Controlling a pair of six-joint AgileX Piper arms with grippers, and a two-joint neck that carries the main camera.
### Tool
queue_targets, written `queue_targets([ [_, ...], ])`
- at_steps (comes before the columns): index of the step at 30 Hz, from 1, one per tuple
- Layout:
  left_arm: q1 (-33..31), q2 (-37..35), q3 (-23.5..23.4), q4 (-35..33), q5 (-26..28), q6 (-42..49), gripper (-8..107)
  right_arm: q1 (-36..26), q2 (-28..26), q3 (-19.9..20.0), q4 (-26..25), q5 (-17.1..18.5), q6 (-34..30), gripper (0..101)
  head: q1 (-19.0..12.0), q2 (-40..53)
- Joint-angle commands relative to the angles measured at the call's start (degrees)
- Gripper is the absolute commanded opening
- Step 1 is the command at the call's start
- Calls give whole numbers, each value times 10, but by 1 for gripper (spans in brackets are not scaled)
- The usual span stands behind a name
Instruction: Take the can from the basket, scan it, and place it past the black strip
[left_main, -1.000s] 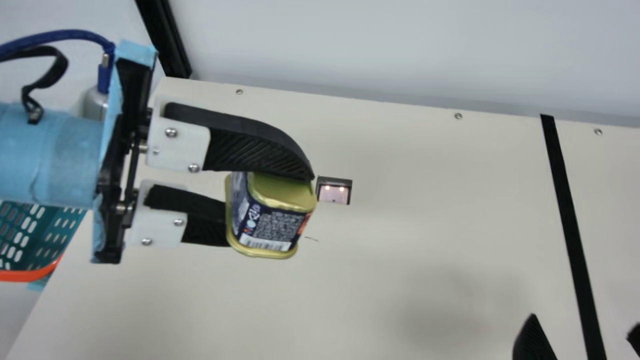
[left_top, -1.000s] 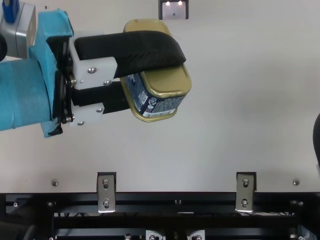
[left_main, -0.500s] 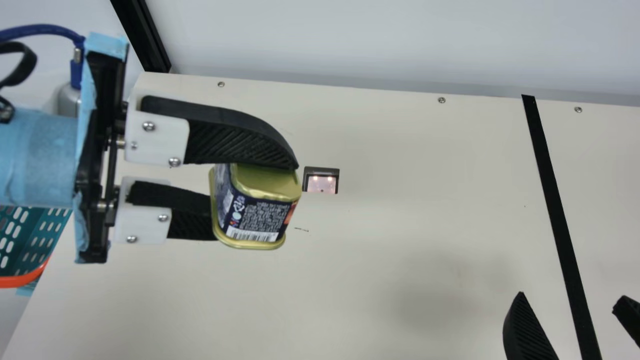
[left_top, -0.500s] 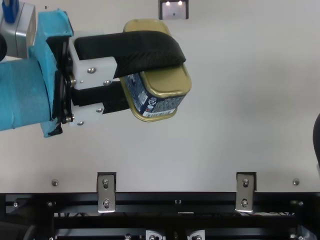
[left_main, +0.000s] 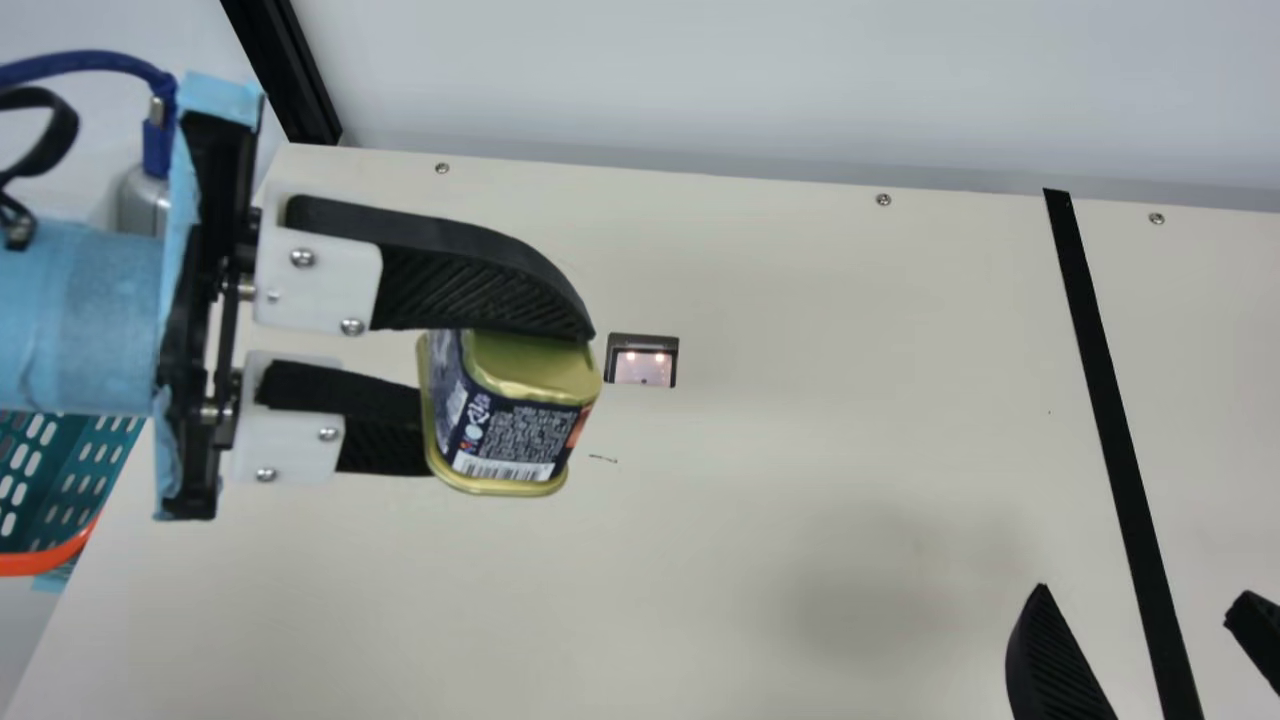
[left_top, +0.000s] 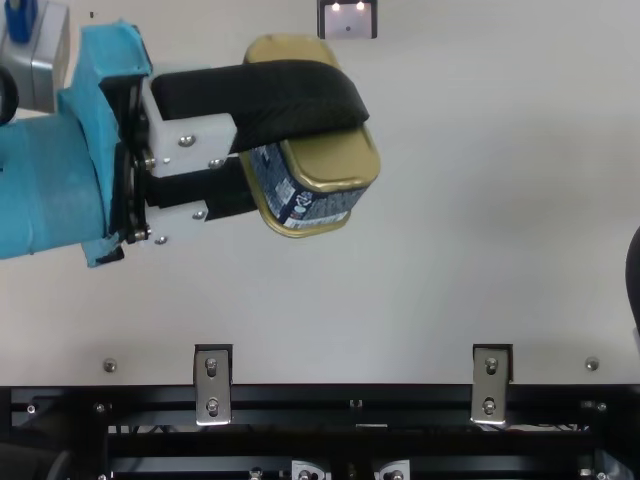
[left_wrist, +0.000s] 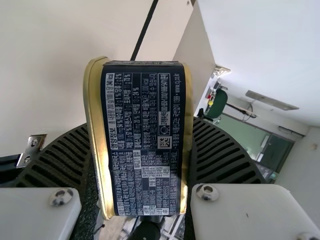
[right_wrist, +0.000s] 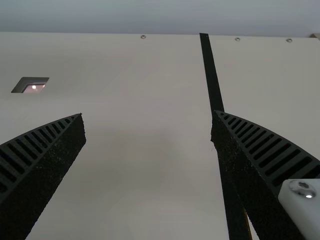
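Robotics lab, likely: cream table (left_main: 800, 300), inset scanner (left_main: 643, 367), black frame rails (left_top: 300, 395)

The left gripper (left_main: 512, 400) is holding the can (left_wrist: 145, 135) between its two black ribbed fingers (left_wrist: 222, 155), and the can turns to the camera its dark label with white print, between two gold rims. Behind it there are the cream table (left_wrist: 45, 65) with the black strip (left_wrist: 145, 30), a metal bracket (left_wrist: 31, 150), and the room with its white ceiling (left_wrist: 270, 45).
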Motion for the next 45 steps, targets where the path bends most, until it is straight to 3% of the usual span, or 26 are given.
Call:
queue_targets([
  [1,-15,-1,-3,5,-21,7,10,0,0,0,0,0,0,101,-2,-3],
  [10,-105,8,-28,51,-140,14,10,0,0,0,0,0,0,101,-2,-3],
  [20,-201,34,-51,209,-290,-9,10,0,0,0,0,0,0,101,-2,-3],
  [32,-259,80,-39,358,-414,-49,10,0,0,0,0,0,0,101,-2,-3],
  [38,-277,110,-21,377,-477,-41,10,0,0,0,0,0,0,101,-2,-3],
  [45,-298,155,9,340,-552,6,10,0,0,0,0,0,0,101,-2,-3],
])
